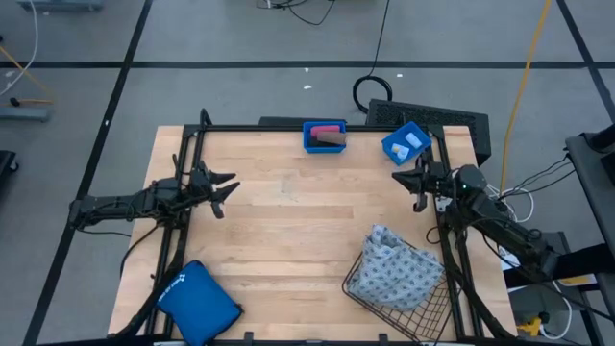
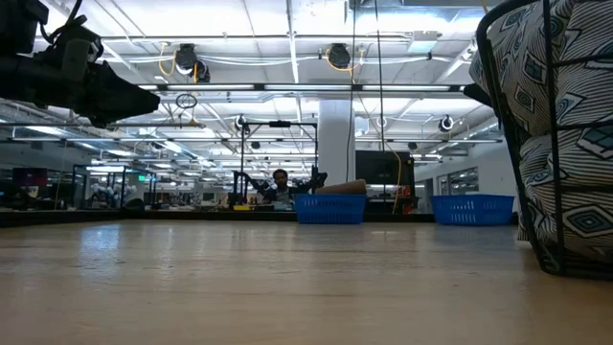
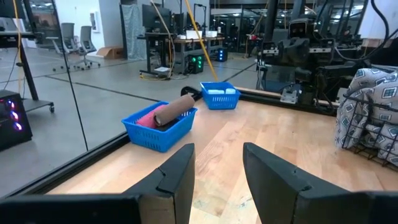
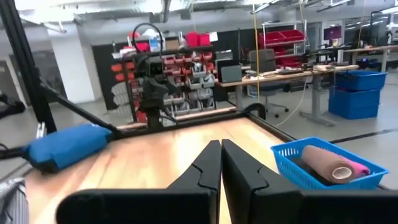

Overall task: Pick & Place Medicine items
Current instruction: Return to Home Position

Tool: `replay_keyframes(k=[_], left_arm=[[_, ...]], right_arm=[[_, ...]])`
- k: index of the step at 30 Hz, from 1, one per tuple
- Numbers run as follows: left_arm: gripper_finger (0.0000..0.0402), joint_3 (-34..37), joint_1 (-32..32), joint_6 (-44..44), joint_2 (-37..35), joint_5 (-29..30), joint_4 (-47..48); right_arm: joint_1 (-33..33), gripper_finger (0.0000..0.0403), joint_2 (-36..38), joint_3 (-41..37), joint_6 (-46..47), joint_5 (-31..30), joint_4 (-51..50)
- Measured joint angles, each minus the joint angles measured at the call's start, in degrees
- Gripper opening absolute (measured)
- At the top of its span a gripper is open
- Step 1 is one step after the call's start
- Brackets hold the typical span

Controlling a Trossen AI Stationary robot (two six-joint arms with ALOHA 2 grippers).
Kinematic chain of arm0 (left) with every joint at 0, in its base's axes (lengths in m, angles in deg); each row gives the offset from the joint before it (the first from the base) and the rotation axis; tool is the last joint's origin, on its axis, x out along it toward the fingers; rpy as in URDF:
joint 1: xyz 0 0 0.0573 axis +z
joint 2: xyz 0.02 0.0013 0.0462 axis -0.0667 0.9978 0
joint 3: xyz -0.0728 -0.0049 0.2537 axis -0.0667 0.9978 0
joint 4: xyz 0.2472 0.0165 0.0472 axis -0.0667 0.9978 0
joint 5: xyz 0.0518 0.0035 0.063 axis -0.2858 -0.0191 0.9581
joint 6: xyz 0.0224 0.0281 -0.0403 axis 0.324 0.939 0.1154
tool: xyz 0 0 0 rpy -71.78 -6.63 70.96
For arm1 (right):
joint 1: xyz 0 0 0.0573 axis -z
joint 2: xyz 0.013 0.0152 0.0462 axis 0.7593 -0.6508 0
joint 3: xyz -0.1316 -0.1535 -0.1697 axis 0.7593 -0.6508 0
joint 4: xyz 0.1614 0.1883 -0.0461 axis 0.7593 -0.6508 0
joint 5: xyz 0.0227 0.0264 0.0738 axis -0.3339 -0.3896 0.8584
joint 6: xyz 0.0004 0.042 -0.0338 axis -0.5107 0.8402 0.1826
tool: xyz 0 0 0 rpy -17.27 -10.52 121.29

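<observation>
A blue bin (image 1: 325, 136) at the table's far edge holds a pink roll (image 3: 146, 118) and a brown one (image 3: 176, 107) lying on it. A second blue bin (image 1: 406, 143) at the far right holds small white vials (image 3: 219, 91). A grey-blue patterned soft pack (image 1: 392, 264) lies in a wire basket (image 1: 423, 306) at the near right. My left gripper (image 1: 223, 189) hovers open at the table's left side, pointing level, with nothing between its fingers (image 3: 180, 168). My right gripper (image 1: 411, 180) is shut and empty at the right side, near the second bin.
A large plain blue pouch (image 1: 199, 300) lies at the near left corner. Black frame rails (image 1: 288, 127) run along the table's far edge and sides. Bare wood (image 1: 298, 221) spreads across the table's middle between the two arms.
</observation>
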Motion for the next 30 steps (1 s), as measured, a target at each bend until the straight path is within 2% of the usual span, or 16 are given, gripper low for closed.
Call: replay_keyframes(k=[30], left_arm=[[0.0145,0.0,0.0,-0.1,0.0,0.0,0.0]], right_arm=[[0.0,0.0004,0.0,0.0,1.4,0.0,0.0]])
